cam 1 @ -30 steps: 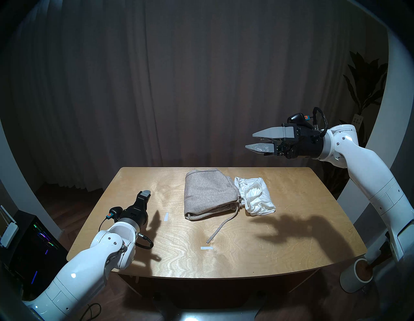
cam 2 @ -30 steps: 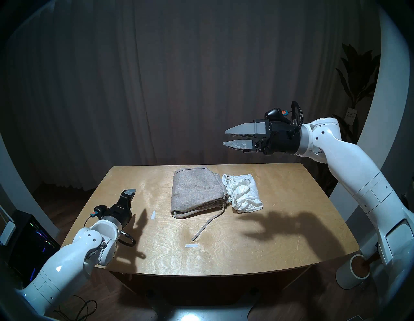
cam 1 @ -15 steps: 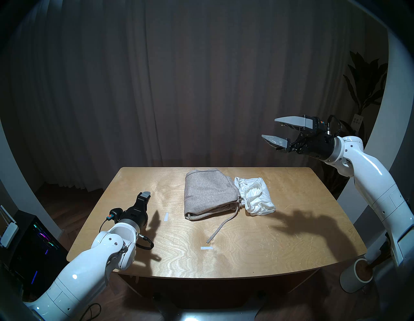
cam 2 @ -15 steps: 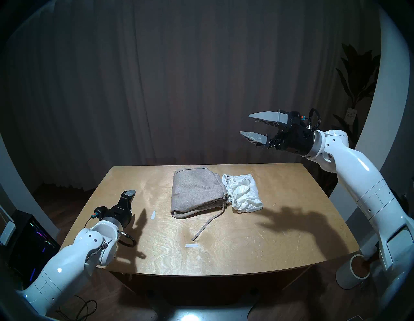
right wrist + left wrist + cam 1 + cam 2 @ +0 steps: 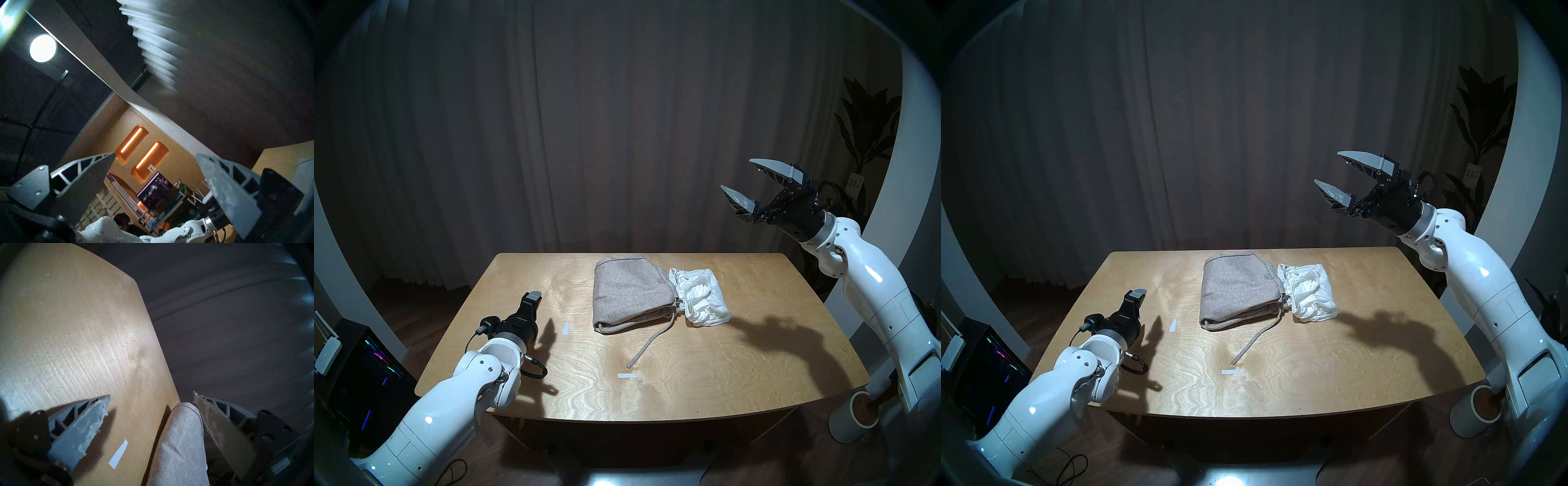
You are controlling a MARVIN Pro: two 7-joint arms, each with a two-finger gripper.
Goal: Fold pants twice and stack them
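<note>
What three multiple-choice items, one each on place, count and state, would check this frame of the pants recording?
1. Where do the white shorts lie relative to the grey pants?
A. on top of them
B. beside them, on the robot's right
C. at the table's near edge

2. How many white tape strips are on the table?
A. one
B. two
C. four

3. What is the right gripper doing?
A. open, raised, holding nothing
B. shut on the shorts
C. pressing the pants flat

Key: 1 B, the shorts touch the pants' right edge, not stacked. 2 B, one strip lies left of the pants, one by the drawstring end. 3 A, its fingers are spread in the air above the table.
</note>
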